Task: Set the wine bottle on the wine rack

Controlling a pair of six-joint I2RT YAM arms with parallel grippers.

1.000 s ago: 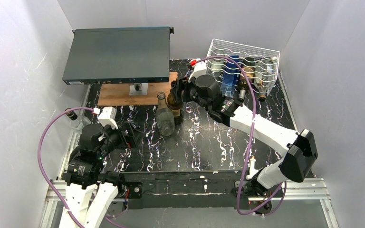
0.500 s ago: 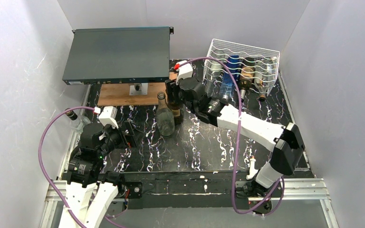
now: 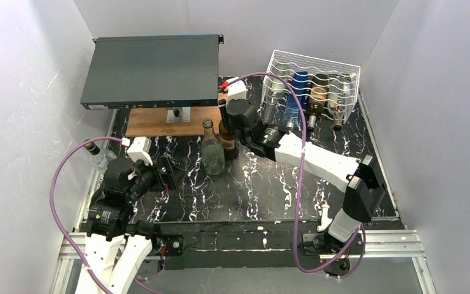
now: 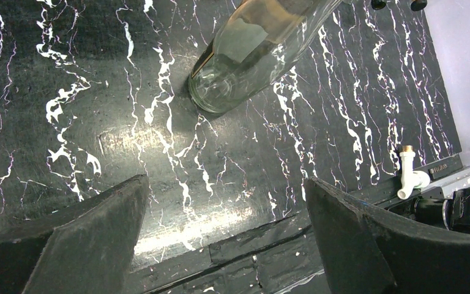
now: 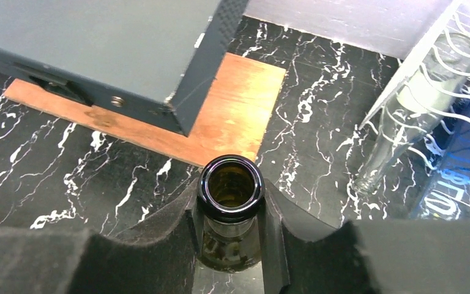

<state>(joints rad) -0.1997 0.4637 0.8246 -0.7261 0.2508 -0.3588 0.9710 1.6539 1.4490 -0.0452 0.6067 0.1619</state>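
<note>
A brown wine bottle stands upright mid-table, just in front of a wooden board. My right gripper is shut on its neck. In the right wrist view both pads press the neck just under the open mouth, with the right gripper centred on it. The white wire wine rack stands at the back right, its edge in the right wrist view. My left gripper hangs open low over the near-left table, nothing between its fingers.
A clear empty bottle stands right beside the brown one, its base in the left wrist view. The rack holds several bottles, one blue. A dark flat metal box sits raised over the wooden board.
My right gripper shifted left onto the brown bottle's neck and closed on it. The left arm stayed still.
</note>
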